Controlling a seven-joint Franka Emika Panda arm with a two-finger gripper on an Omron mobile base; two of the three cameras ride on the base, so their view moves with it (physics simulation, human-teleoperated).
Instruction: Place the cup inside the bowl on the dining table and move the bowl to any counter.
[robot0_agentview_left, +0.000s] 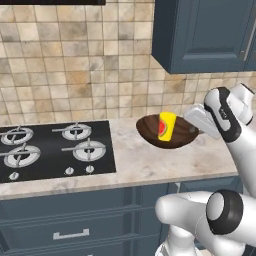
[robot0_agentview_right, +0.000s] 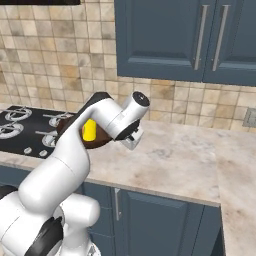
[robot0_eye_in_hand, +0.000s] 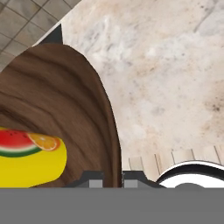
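The dark brown wooden bowl (robot0_agentview_left: 150, 132) hangs tilted over the counter (robot0_agentview_left: 145, 165), just right of the hob. The yellow cup (robot0_agentview_left: 167, 126) with its red patch lies inside it, leaning toward the hand. My gripper (robot0_agentview_left: 196, 129) is shut on the bowl's right rim. In the hand view the fingertips (robot0_eye_in_hand: 111, 177) pinch the thin rim, with the bowl (robot0_eye_in_hand: 65, 96) to the left and the cup (robot0_eye_in_hand: 30, 162) at lower left. From the right base view the arm covers most of the bowl (robot0_agentview_right: 101, 139); the cup (robot0_agentview_right: 89, 131) peeks out. The dining table is out of view.
A black gas hob (robot0_agentview_left: 50, 150) lies left of the bowl. The tan tile backsplash (robot0_agentview_left: 75, 75) and blue wall cabinets (robot0_agentview_left: 210, 30) stand behind. Bare beige worktop (robot0_agentview_right: 175, 155) stretches right of the hand toward a corner. Drawers (robot0_agentview_left: 70, 225) run below the front edge.
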